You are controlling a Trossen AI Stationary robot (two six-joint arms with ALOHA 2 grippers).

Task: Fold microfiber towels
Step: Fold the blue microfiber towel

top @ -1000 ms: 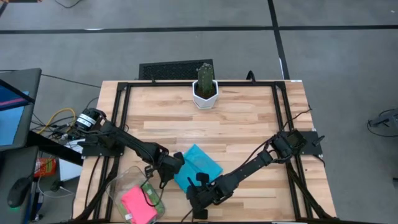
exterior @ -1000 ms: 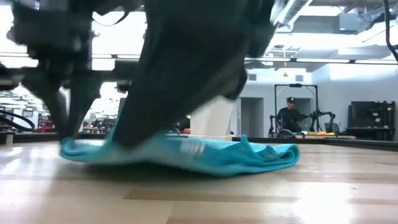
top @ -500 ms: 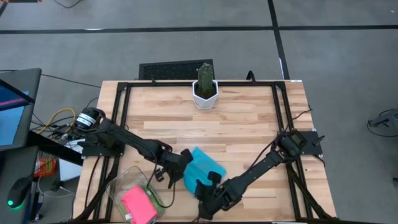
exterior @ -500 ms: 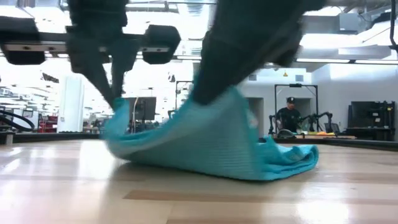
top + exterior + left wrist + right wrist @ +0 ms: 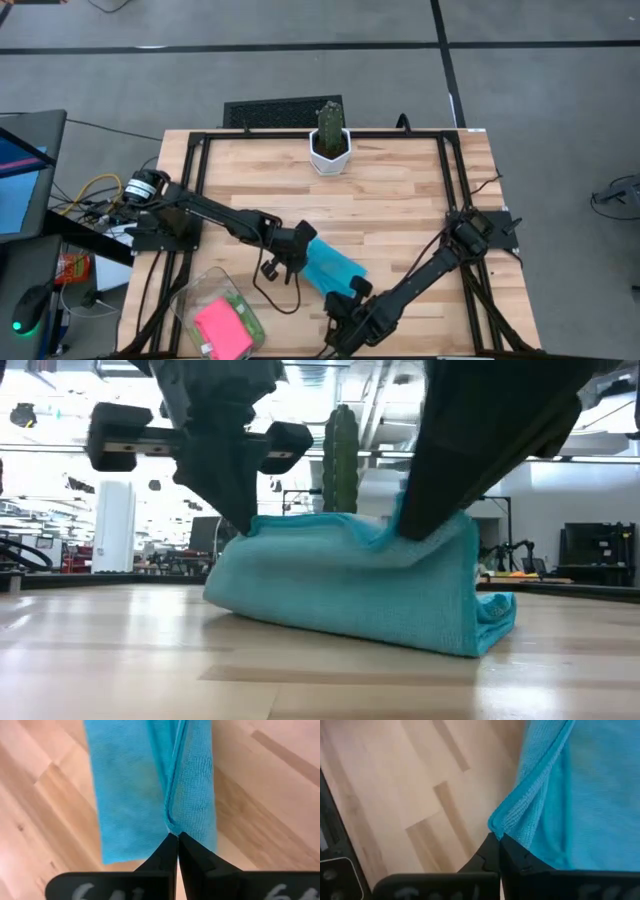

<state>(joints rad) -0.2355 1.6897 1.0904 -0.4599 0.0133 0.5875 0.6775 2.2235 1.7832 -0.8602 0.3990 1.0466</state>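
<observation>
While both arms carry one edge of the sky-blue towel across the worktop, the scene lists as follows, nearest the front edge first.

Item: clear plastic bin, front left corner, holding a hot pink towel and a strip of light green towel. Neither is being handled.

Item: right gripper, close to the front edge, jaws pressed together on a corner of the blue towel; the wrist view shows doubled cloth pinched at the tips.

Item: left gripper, slightly farther back and to the left, jaws likewise pinched shut on the towel's hem.

Item: blue towel, front centre of the worktop, between the two grippers. Seen from table height, the held edge is lifted and draped over the rest, which lies on the wood.

Item: potted cactus, back centre, well apart from the work.

Step in hand, by judgement: a fold of the blue towel, about midway, with the carried edge over the lower layer.

Next move, by judgement: lower the held edge square with the far one, then release both corners together.
</observation>
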